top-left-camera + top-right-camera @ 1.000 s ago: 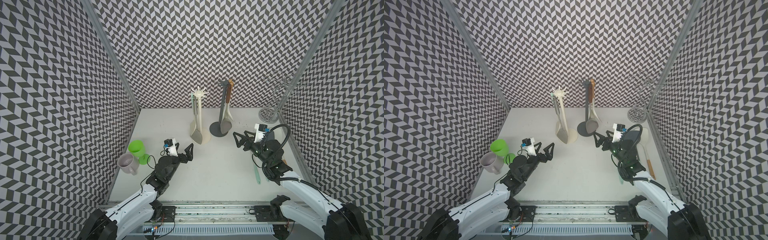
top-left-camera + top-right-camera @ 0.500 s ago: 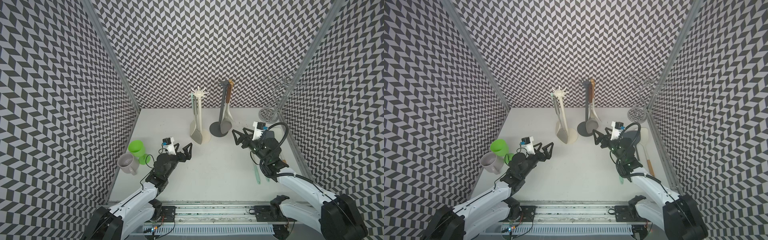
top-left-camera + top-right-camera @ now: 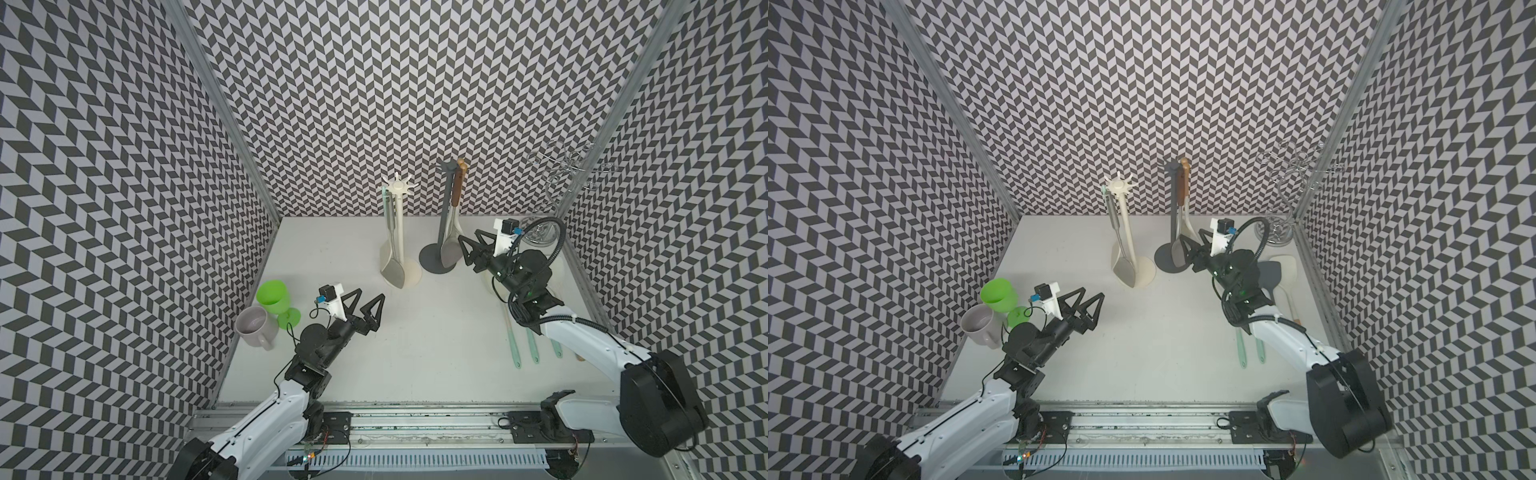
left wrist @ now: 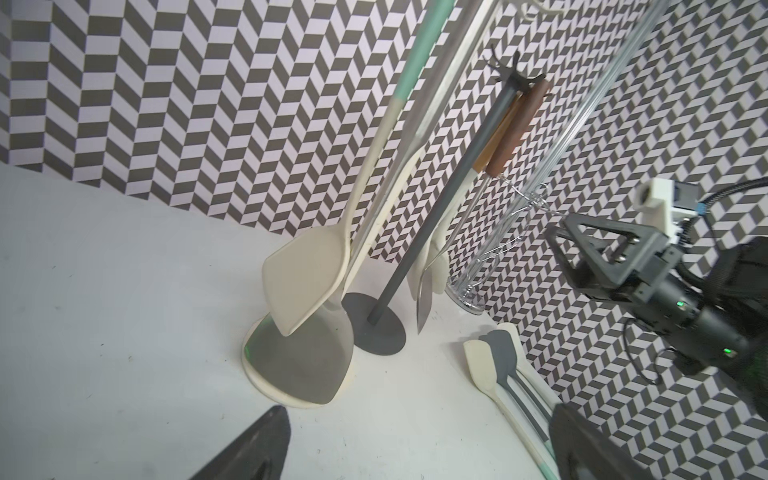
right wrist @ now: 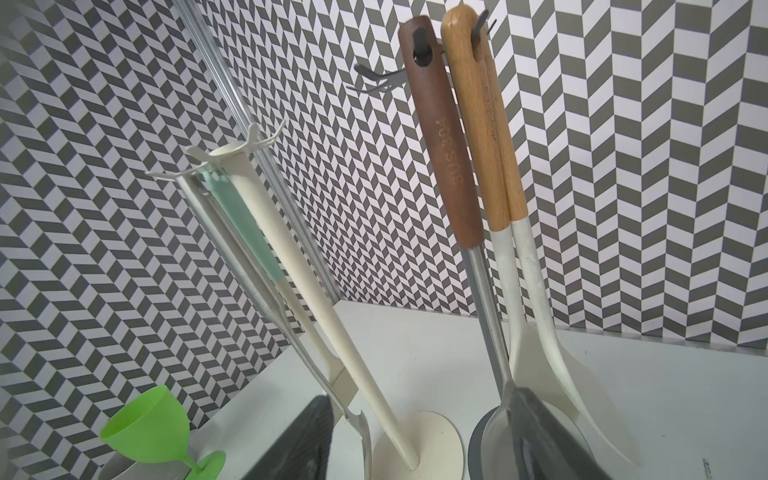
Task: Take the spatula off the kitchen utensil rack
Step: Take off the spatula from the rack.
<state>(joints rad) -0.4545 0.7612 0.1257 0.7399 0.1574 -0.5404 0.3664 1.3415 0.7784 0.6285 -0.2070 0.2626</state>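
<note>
A dark grey utensil rack stands at the back of the table. From its hooks hang a steel spatula with a dark brown handle and two white spatulas with light wooden handles. My right gripper is raised near the rack, part open. A cream rack to the left carries a mint-handled spatula and a steel one. My left gripper hangs open and empty over the table.
A green goblet and a grey mug stand by the left wall. Several loose spatulas lie on the table under my right arm. A wire stand fills the back right corner. Patterned walls close three sides.
My right gripper has moved forward, left and up towards the grey rack, and its jaws have narrowed. The left arm has barely shifted.
</note>
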